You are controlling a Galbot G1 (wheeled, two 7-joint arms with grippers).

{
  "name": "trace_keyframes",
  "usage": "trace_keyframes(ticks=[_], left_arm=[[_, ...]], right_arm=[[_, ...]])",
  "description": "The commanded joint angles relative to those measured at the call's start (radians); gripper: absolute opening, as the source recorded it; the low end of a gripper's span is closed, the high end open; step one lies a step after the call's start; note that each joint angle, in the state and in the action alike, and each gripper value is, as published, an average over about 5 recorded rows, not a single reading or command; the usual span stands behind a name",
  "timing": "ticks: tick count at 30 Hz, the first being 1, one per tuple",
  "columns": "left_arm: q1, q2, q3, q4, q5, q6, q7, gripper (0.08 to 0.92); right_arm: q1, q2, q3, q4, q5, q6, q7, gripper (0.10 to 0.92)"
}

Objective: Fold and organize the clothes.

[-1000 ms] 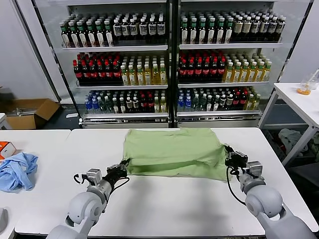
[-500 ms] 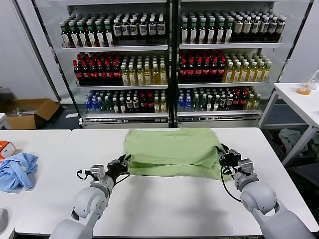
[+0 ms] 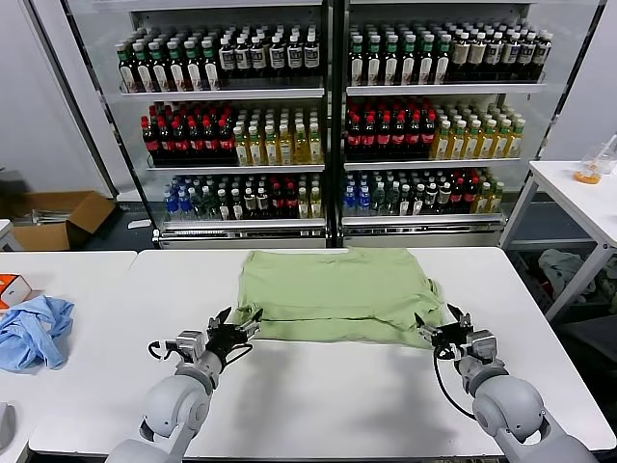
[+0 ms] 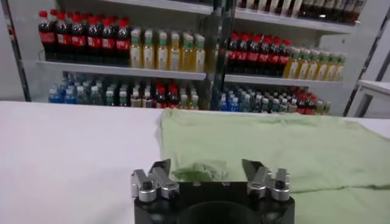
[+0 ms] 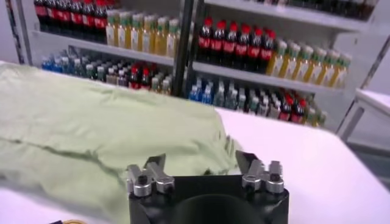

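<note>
The light green polo shirt (image 3: pixel 333 294) lies folded on the white table (image 3: pixel 318 405), back side up; collar, buttons and print are hidden. My left gripper (image 3: pixel 239 324) is open and empty, just off the shirt's near left corner. My right gripper (image 3: pixel 440 328) is open and empty at the shirt's near right corner. In the left wrist view the shirt (image 4: pixel 274 149) lies just beyond my left gripper (image 4: pixel 206 166), with a crumpled fold between the jaws. In the right wrist view the shirt (image 5: pixel 91 125) lies under and beyond my right gripper (image 5: pixel 200 161).
A light blue cloth (image 3: pixel 34 330) and an orange box (image 3: pixel 12 287) lie on the left table. Glass-door coolers full of bottles (image 3: pixel 328 116) stand behind the table. A cardboard box (image 3: pixel 53 217) sits on the floor at left. Another white table (image 3: pixel 578 198) stands at right.
Both grippers were shut on the shirt's near corners; they have let go, opened and drawn back a little toward me. The folded shirt now rests flat on the table.
</note>
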Motion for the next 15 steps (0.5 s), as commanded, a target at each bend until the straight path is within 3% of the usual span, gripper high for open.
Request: trace_keyframes(ticks=[1,6,15], left_arm=[[-0.01,-0.001,0.007,0.075,0.03,0.015,0.002,0.81],[-0.01,0.001,0.007,0.087,0.049,0.022,0.004,0.722],[-0.011,0.01,0.009,0.087,0.05,0.055,0.011,0.462]], right_arm=[[-0.012,0.013,-0.005,-0.033,0.036,-0.066,0.015,0.822],[-0.006,0.014,-0.016,-0.049,0.052,-0.082,0.022,0.797],[-0.005,0.009,-0.026,-0.047,0.086,-0.083,0.022,0.561]])
